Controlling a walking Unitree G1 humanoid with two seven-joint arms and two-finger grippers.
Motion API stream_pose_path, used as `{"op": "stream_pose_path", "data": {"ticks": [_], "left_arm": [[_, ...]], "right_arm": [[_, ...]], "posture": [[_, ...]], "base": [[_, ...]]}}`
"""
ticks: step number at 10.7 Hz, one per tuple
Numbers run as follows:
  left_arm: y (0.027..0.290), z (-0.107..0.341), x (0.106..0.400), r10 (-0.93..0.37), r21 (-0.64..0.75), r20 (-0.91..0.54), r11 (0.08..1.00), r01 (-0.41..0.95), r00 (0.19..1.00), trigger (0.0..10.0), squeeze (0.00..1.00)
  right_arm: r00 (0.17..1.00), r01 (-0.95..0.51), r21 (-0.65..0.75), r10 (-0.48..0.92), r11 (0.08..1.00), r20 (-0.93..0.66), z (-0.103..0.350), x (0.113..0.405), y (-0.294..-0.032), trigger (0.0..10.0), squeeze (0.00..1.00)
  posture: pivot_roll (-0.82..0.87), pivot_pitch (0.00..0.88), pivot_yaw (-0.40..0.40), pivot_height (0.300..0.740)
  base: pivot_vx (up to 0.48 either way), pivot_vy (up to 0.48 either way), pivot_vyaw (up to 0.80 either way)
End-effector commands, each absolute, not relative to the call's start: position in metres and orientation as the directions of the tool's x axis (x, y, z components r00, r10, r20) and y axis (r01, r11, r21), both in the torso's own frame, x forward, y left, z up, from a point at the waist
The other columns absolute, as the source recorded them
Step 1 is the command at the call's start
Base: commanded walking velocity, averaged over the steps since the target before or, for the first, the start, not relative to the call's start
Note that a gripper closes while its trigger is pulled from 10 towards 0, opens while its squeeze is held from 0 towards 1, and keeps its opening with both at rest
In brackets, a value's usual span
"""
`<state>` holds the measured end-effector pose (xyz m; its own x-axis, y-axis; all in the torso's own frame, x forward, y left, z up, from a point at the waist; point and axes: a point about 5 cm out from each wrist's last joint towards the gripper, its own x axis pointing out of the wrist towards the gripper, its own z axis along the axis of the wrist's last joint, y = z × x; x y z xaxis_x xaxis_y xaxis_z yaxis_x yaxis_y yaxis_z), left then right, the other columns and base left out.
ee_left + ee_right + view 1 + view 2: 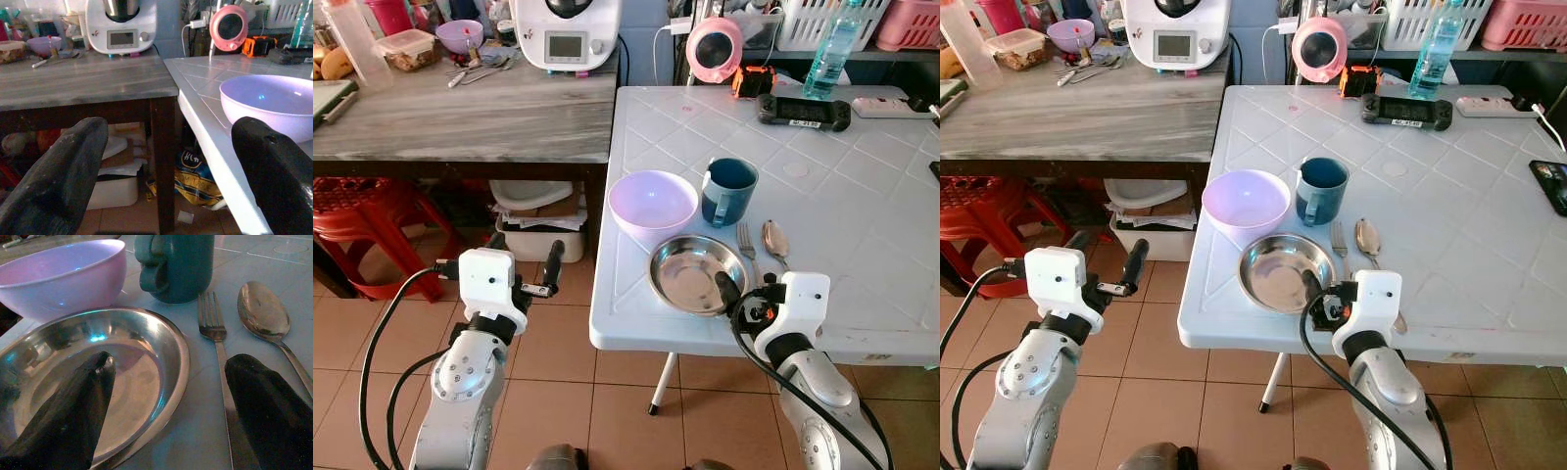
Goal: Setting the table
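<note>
Jaws of right gripper (161, 396) released, straddling near rim of steel plate (697, 274) on white worktop (862, 196); fork (747, 250), spoon (775, 242) beside. Left gripper (522, 266) released, off worktop edge near pink bowl (652, 203).

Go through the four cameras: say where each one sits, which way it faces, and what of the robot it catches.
Left eye, on the head: looks down at the white table; both silver arms show.
Right eye, beside it: same scene, metal plate central.
Left wrist: looks along open left gripper past the table's edge toward the pink bowl.
Right wrist: along open right gripper, one finger over the plate, fork between the fingers.
Both wrist views share the bowl.
</note>
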<state>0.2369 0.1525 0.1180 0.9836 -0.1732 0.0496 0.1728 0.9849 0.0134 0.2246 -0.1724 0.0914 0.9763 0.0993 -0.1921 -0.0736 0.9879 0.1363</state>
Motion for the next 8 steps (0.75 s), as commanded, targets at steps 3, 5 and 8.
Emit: {"op": "stream_pose_path", "data": {"ticks": [3, 5, 8], "left_arm": [[0.153, 0.122, 0.237, -0.177, 0.021, 0.059, 0.984, 0.176, 0.982, 10.0, 0.00], [0.149, 0.122, 0.238, -0.193, 0.029, 0.065, 0.981, 0.191, 0.979, 10.0, 0.00], [0.148, 0.122, 0.239, -0.197, 0.029, 0.067, 0.980, 0.195, 0.978, 10.0, 0.00]], "right_arm": [[0.977, -0.086, 0.142, 0.111, 0.986, -0.181, 0.095, 0.225, -0.171, 10.0, 0.00], [0.943, -0.146, 0.357, 0.239, 0.923, -0.232, 0.098, 0.217, -0.155, 10.0, 0.00], [0.945, -0.146, 0.392, 0.246, 0.908, -0.218, 0.103, 0.218, -0.155, 10.0, 0.00]], "posture": [[0.02, 0.000, 0.029, 0.740], [0.01, 0.000, 0.022, 0.740], [0.01, 0.000, 0.018, 0.740]], "base": [[0.000, 0.000, 0.00], [0.000, 0.000, 0.00], [0.000, 0.000, 0.00]]}}
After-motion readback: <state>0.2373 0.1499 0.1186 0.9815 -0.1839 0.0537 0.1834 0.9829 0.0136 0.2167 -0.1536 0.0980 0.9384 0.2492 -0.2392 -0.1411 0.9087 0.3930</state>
